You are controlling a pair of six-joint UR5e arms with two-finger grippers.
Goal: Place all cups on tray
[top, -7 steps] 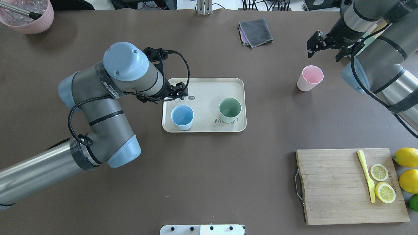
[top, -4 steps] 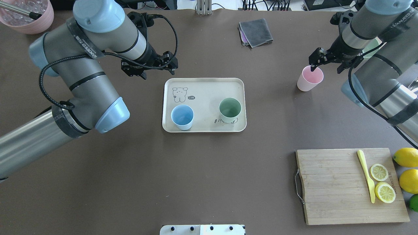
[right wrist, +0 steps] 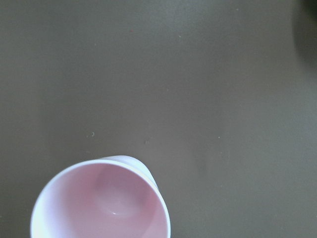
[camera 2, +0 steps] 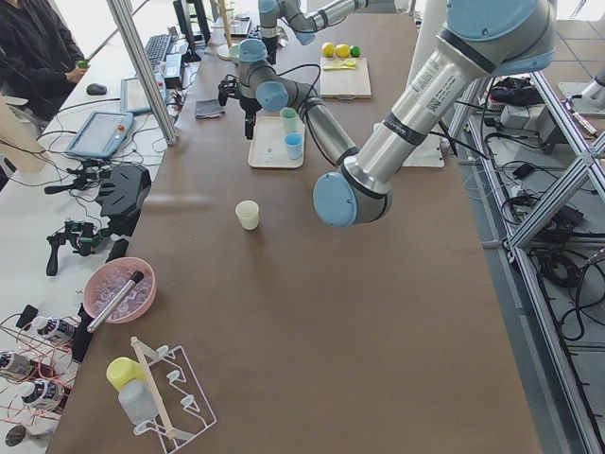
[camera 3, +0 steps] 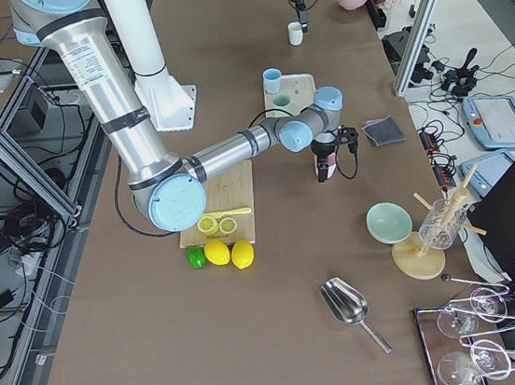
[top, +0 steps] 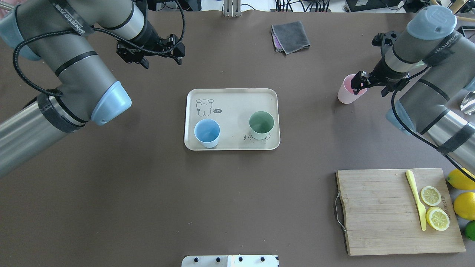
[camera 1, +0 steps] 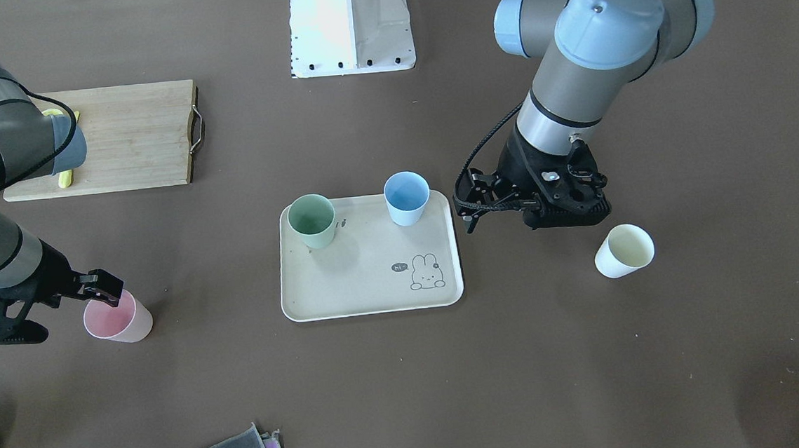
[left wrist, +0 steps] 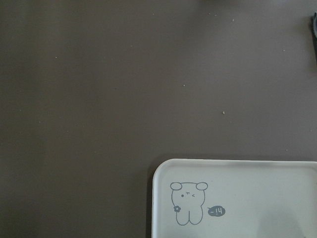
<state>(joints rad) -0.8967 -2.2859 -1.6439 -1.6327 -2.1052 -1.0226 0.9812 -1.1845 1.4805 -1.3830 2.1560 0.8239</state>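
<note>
Pink cup [top: 347, 95] at R gripper [top: 371, 86], L gripper [top: 161, 61] withdrawn

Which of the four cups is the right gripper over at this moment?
The pink cup, standing on the table off the tray, with the open right gripper at its rim.

On the tray [camera 1: 369, 289] a small dark speech bubble [camera 1: 400, 267] beside the bunny drawing [camera 1: 427, 272] reads "hi~". The tray's line of script [top: 248, 137] is mostly hidden by the green cup [top: 261, 124] and cannot be read. A black band on the left arm [top: 72, 20] and another on the right arm [top: 443, 39] carry white capitals that look like "WANEED".
</note>
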